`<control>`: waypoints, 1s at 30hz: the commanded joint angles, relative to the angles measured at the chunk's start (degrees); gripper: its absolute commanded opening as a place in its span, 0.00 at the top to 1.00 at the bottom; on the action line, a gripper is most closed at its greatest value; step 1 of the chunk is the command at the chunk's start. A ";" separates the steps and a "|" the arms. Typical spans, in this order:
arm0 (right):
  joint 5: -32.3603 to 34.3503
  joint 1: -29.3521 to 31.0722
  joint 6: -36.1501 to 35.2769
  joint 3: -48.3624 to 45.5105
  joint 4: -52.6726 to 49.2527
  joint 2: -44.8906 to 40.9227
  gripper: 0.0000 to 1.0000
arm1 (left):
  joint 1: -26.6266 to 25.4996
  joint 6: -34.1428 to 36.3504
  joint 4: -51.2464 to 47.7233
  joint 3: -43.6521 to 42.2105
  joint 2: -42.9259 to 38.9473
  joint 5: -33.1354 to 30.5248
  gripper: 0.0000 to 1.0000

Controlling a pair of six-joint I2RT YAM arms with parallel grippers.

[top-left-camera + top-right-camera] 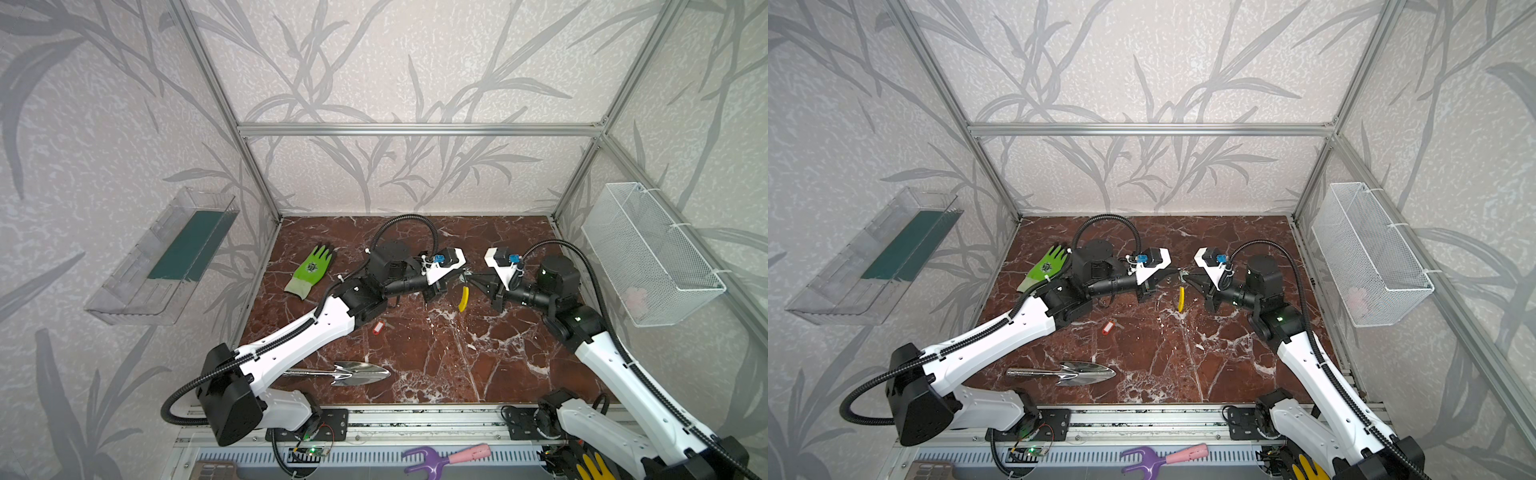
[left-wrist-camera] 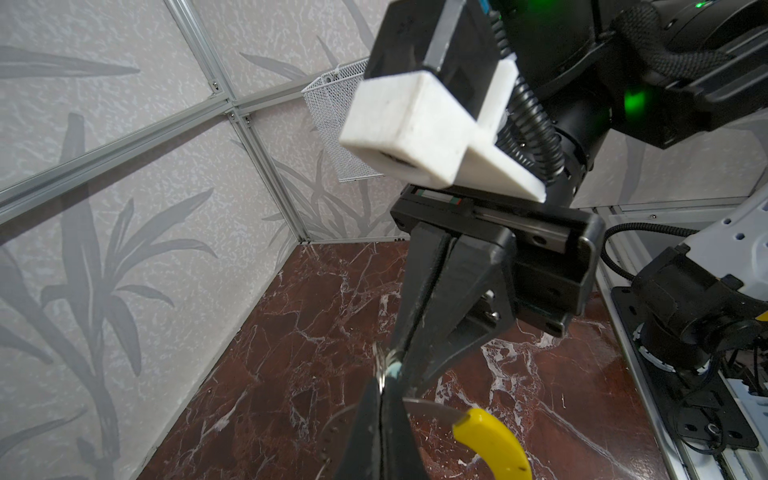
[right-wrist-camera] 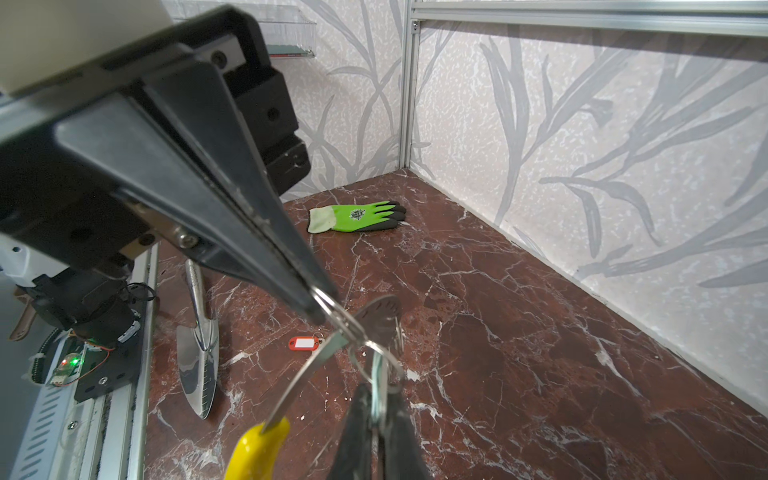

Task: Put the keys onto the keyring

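The keyring [image 3: 309, 372], a small silver split ring with a grey and yellow piece on it, hangs above the middle of the marble floor. My left gripper [image 2: 380, 401] is shut on the ring, and the grey piece's holed part shows beside the fingers. My right gripper [image 3: 376, 411] meets it tip to tip, shut on a small mint-green and metal piece, which touches the ring. In both top views the two grippers [image 1: 464, 275] [image 1: 1187, 277] nearly touch. The red-tagged key [image 1: 377, 327] lies alone on the floor, under the left forearm.
A green glove [image 1: 311, 271] lies at the back left. A shiny steel trowel [image 1: 345, 372] rests near the front edge. A wire basket [image 1: 652, 253] hangs on the right wall and a clear shelf [image 1: 162, 257] on the left wall.
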 commanded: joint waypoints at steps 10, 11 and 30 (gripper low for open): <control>-7.08 0.17 0.18 0.89 1.79 2.30 1.00 | 0.39 -6.87 14.91 -4.37 -0.52 2.43 1.00; -7.56 0.26 0.37 0.97 2.47 2.56 1.00 | 0.40 -7.54 16.06 -4.77 -0.22 2.57 1.00; -16.27 -6.59 -0.92 1.94 2.52 -5.03 0.66 | 3.61 -9.31 13.42 -5.08 -0.59 12.67 1.00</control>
